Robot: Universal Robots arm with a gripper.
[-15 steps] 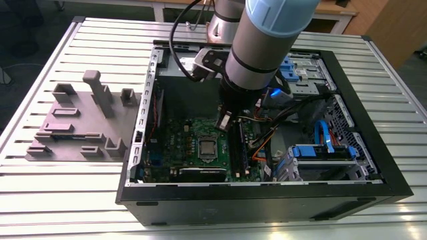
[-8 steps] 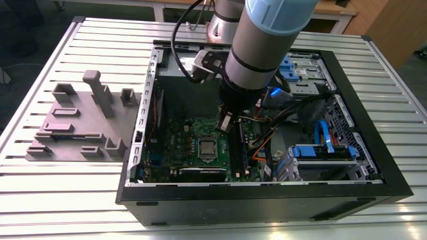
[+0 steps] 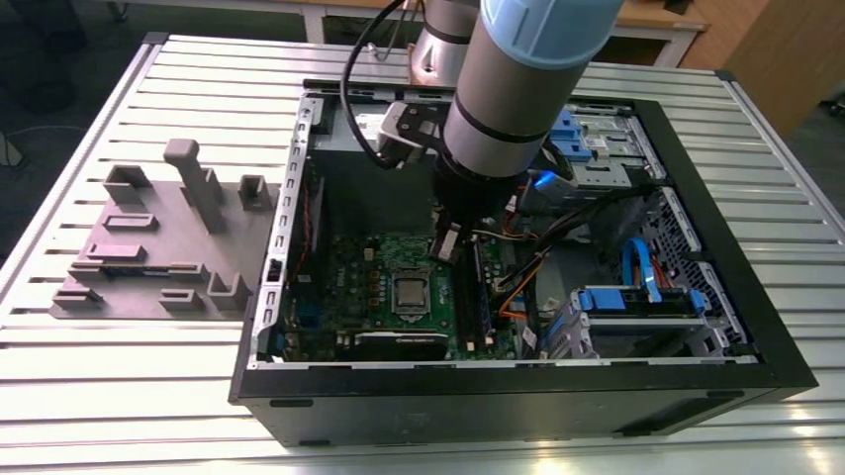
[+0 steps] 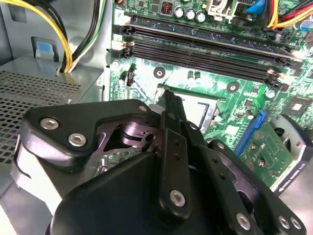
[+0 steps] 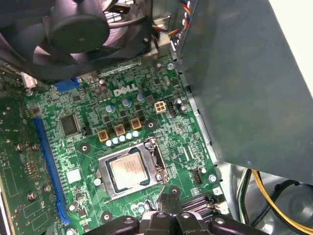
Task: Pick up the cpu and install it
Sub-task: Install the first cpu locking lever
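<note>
The cpu [image 5: 128, 169] is a small silver square lying flat inside the metal socket frame [image 5: 105, 183] on the green motherboard. In the exterior view the cpu [image 3: 412, 294] sits mid-board inside the open computer case. My gripper [image 3: 446, 249] hangs just above the board, a short way behind the socket and beside the memory slots. Its black fingers [image 4: 172, 142] are together with nothing between them. In the second wrist view they hide part of the socket [image 4: 203, 110]. In the first wrist view the gripper [image 5: 164, 197] tips point at the socket's edge.
The black case wall [image 3: 528, 396] surrounds the board. A grey power-supply box [image 5: 244, 73], a black fan [image 5: 78, 34], yellow cables [image 4: 63, 39], memory slots [image 4: 205, 49] and blue drive bays [image 3: 640, 297] crowd the interior. A mauve-grey tray [image 3: 158, 247] lies on the slatted table.
</note>
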